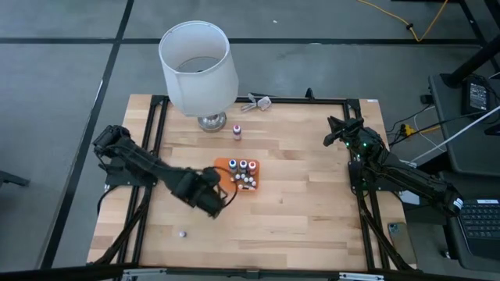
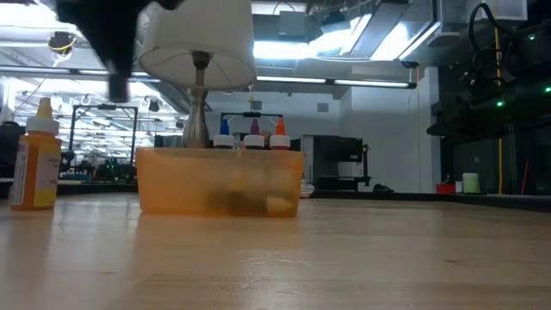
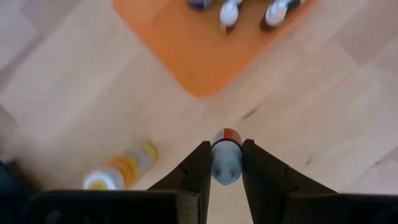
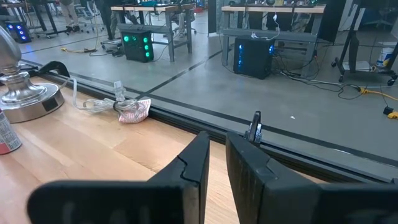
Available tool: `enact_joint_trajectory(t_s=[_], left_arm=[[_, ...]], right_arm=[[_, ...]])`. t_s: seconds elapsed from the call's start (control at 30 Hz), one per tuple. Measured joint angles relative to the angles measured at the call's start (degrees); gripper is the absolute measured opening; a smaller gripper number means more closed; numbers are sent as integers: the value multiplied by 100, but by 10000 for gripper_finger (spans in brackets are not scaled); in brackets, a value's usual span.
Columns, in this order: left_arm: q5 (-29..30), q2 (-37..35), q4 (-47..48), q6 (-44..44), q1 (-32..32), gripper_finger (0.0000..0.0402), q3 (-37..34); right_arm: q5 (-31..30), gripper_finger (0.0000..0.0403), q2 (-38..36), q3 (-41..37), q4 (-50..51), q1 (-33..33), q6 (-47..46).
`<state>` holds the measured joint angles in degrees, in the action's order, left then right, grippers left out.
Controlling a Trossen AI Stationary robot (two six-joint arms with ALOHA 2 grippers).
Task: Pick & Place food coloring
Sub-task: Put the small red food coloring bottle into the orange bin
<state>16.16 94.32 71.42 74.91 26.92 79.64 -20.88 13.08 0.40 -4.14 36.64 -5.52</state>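
The orange tray point(image 1: 227, 165) sits near the middle of the pale wooden table point(image 1: 297, 203), a flat rectangular thing of see-through plastic with low walls. Several small bottles of food coloring point(image 1: 243, 173) stand inside it, whitish caps up; from table height three of them show blue, purple and orange tips above the tray's far wall.

The left gripper point(image 3: 224, 163) hangs just beside the tray's near-left corner, its two dark fingers pinched on one small bottle point(image 3: 226, 160) with a whitish-blue body and a red band at its end. The bottle lies between the finger pads, above the bare wood and not yet in the tray. Just beside it on the table stands a yellow bottle point(image 3: 121, 168), with ridged rings round its body. I can read no label on any of them.

Behind the tray stands a lamp point(image 1: 198, 68) with a round white shade and a shiny metal foot, and one more small bottle point(image 1: 237, 131) stands alone between the lamp's foot and the tray. A tiny whitish cap point(image 1: 182, 232) lies well in front of the tray.

The right gripper point(image 4: 216, 163) waits far to the right of the tray, over the table's edge, its dark fingers pressed together on nothing.
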Motion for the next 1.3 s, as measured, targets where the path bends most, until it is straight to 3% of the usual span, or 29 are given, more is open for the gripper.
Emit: enact_joint_trajectory(t_s=[0.23, 0.5, 0.83, 1.3], left_arm=[[-45, 64, -12, -1021, -661, 71, 237], [-131, 609, -127, -1925, -1186, 70, 663], [-528, 1326, -457, -2344, -1520, 71, 755], [-529, 1968, -942, -2471, -1625, 74, 754]], right_arm=[[0, 58, 2, 0, 2, 0, 0], [0, 58, 2, 0, 0, 0, 0], [0, 58, 0, 0, 0, -2, 0], [0, 58, 2, 0, 0, -1, 0]])
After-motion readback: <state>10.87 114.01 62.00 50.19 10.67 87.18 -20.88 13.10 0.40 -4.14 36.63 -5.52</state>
